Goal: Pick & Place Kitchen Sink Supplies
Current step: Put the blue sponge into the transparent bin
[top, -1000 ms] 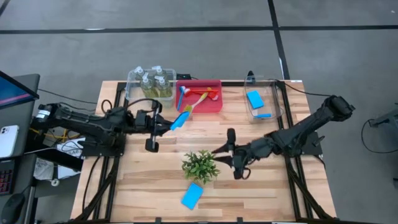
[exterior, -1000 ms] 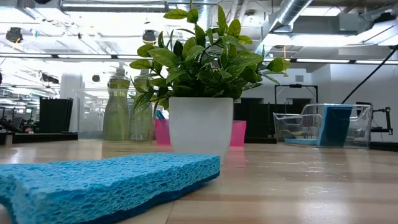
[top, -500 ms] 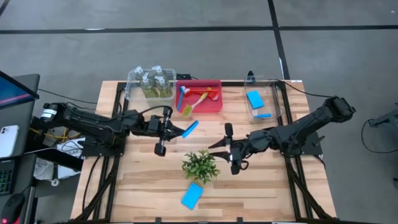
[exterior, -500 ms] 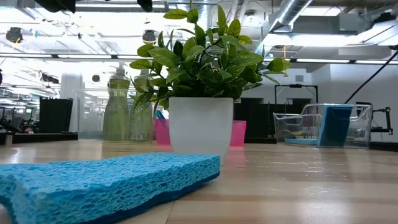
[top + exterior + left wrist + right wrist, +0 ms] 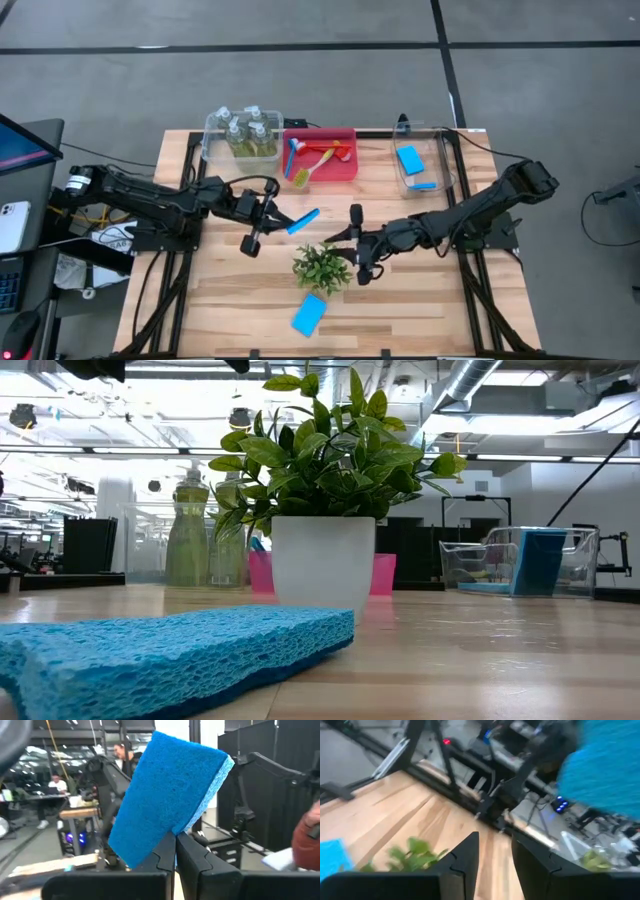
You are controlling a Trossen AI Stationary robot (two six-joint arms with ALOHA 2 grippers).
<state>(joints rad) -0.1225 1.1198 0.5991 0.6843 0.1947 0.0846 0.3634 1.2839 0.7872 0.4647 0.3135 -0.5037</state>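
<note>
One blue sponge (image 5: 167,800) clamped between left jaws.

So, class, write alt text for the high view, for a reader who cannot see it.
The left claw holds a blue sponge above a wooden table, facing the open right claw beside a small potted plant. Another blue sponge lies near the table's front edge.

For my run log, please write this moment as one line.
left gripper: shut on blue sponge, above table centre | right gripper: open, beside plant | second sponge: on table
</note>
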